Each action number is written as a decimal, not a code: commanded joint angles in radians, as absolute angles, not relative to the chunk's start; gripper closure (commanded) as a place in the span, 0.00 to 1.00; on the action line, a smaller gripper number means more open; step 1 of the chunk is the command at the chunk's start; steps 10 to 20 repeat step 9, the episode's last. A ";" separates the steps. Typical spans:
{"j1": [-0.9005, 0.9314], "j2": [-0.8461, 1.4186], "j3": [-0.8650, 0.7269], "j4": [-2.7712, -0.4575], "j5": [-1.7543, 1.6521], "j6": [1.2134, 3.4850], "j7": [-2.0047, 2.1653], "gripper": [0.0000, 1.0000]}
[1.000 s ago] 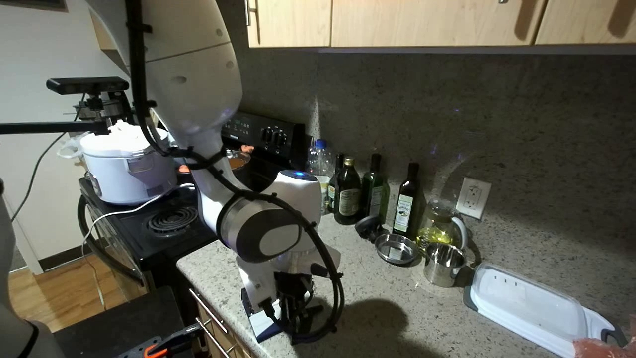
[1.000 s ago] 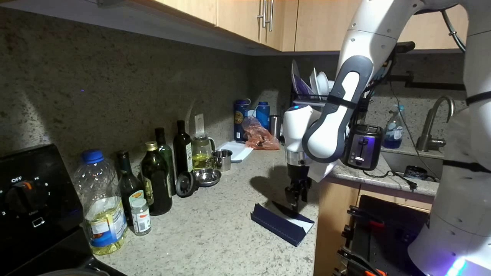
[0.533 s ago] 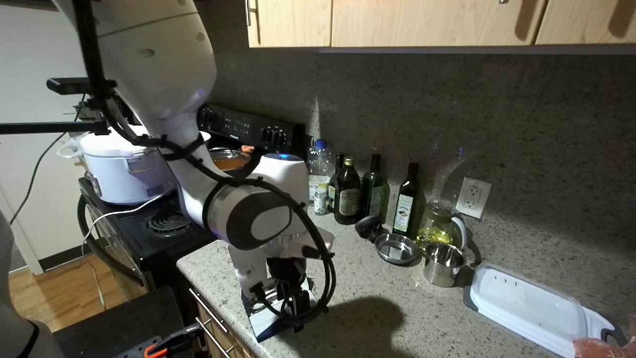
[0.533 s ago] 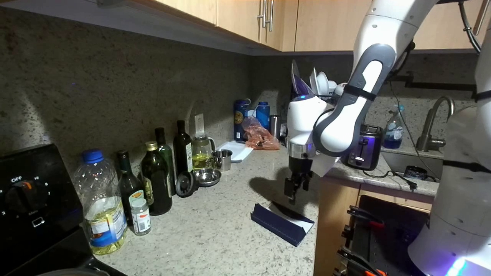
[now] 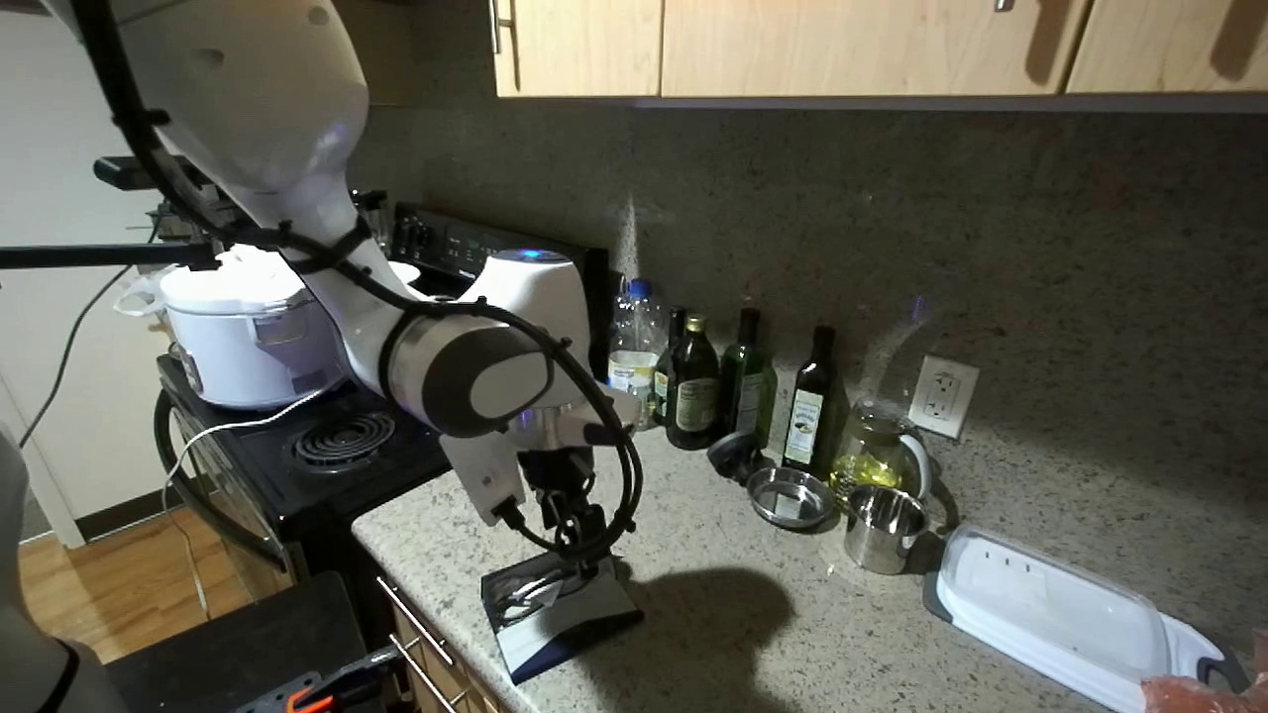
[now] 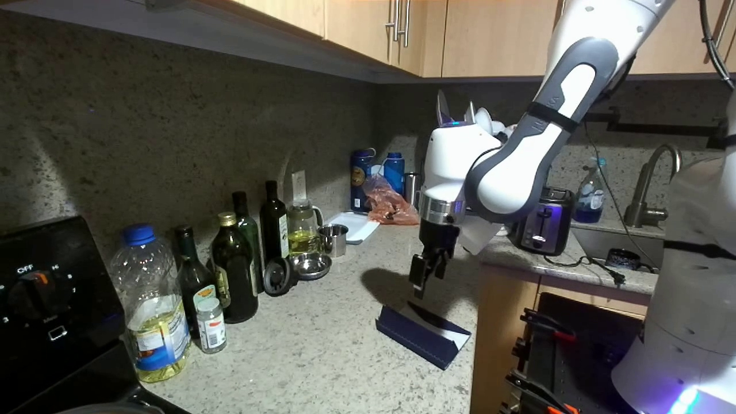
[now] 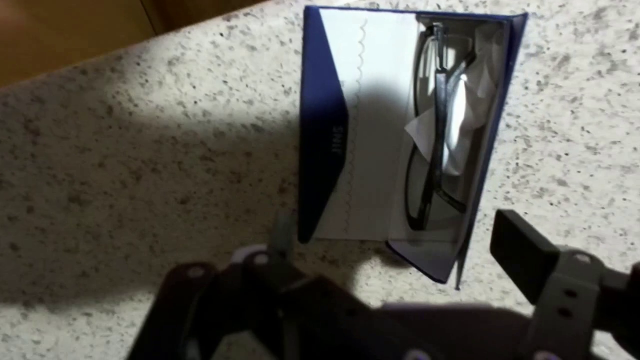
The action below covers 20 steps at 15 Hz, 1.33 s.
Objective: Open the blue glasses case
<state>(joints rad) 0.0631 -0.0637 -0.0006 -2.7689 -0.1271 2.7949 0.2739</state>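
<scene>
The blue glasses case [image 7: 320,130] lies unfolded on the counter, its navy flap spread to one side and its pale lining showing. A pair of dark-framed glasses [image 7: 439,125] with clear wrapping lies inside it. The case also shows open in both exterior views [image 5: 570,619] [image 6: 420,339]. My gripper [image 7: 401,240] is open and empty, with its fingers wide apart. In the exterior views the gripper [image 6: 429,280] [image 5: 582,555] hangs above the case, apart from it. In an exterior view the arm's fingers hide part of the case's far edge.
Several bottles [image 6: 233,270], a steel bowl [image 6: 310,265], a steel cup [image 6: 333,238] and a glass jug [image 6: 303,230] stand along the back wall. A white tray [image 5: 1050,604] lies farther along the counter [image 6: 322,356]. The counter's front edge is close to the case.
My gripper has risen from close over the case and shifted toward the back wall and stove. The case was open in the earlier frames too and has not moved.
</scene>
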 commanded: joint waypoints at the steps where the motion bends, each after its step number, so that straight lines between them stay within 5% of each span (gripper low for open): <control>1: 0.091 -0.158 0.039 -2.810 0.001 2.807 0.154 0.00; 20: 0.170 -0.181 0.059 -2.771 0.171 2.787 -0.014 0.00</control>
